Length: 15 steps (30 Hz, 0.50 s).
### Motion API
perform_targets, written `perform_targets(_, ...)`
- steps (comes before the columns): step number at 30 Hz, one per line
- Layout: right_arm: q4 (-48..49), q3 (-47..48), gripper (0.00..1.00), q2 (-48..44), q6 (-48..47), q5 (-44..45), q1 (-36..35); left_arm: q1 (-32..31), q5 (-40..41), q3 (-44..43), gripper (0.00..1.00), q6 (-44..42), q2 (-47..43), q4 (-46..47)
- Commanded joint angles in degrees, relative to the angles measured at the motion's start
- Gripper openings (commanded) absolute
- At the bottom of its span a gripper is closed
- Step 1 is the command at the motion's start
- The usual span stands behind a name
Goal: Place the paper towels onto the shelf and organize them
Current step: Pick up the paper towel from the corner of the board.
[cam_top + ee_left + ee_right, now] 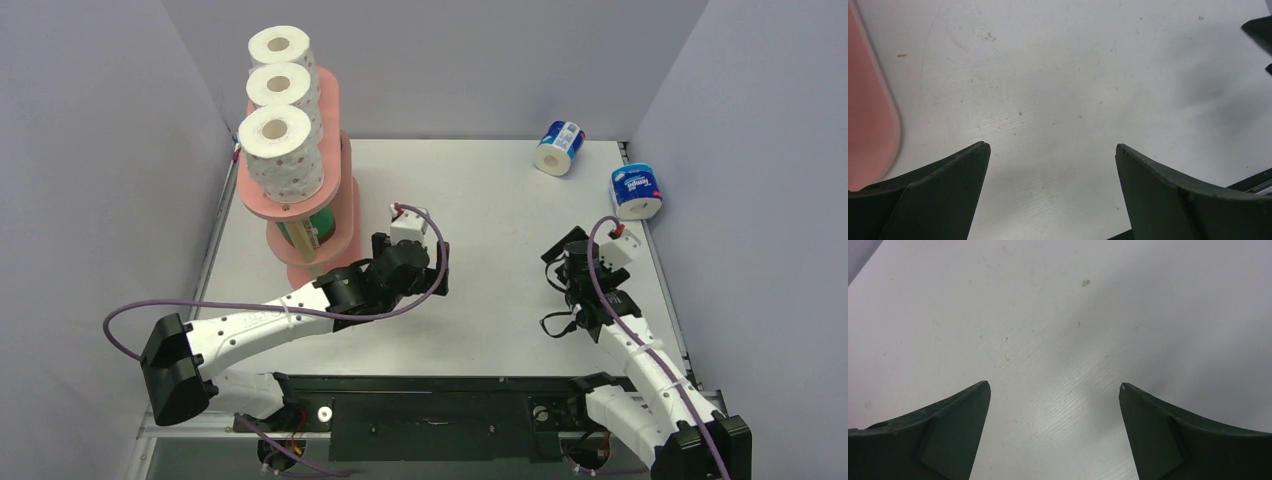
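Three white red-dotted paper rolls [283, 150] sit atop the salmon-pink three-tier shelf [334, 105]; two blue-white wrapped rolls [559, 147] lie far right on the pale bench [490, 210]; left hand [1053, 146] and right hand [1054, 385] hang released, empty

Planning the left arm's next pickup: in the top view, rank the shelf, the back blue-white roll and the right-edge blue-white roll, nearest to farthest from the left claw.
1. The shelf, close on the left claw's left.
2. The back blue-white roll, far back, to the right.
3. The right-edge blue-white roll, farthest right.
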<state>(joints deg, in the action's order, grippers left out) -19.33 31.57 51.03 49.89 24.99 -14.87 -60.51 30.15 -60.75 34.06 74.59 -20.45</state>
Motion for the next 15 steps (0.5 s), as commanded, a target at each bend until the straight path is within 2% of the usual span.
perform_targets(1,-1.10,4.94,0.99,-0.51,0.61,3.75,4.54,-2.53,1.69,2.97,0.96,6.84,-0.31,-0.41)
perform_targets(4,-3.14,6.65,1.00,-0.20,1.14,3.79,9.86,-4.40,0.48,6.13,0.96,8.08,0.23,1.48)
perform_targets(7,-1.02,6.62,1.00,0.17,2.71,-2.89,17.94,-5.62,-2.83,9.55,0.96,8.04,0.74,4.68)
perform_targets(10,4.42,4.86,1.00,1.67,4.83,-7.95,23.28,-5.67,-8.41,11.42,0.96,6.78,1.00,7.95)
perform_targets(15,15.80,2.81,1.00,5.65,7.08,-7.20,26.71,-5.67,-11.31,13.75,0.96,5.48,0.09,9.57)
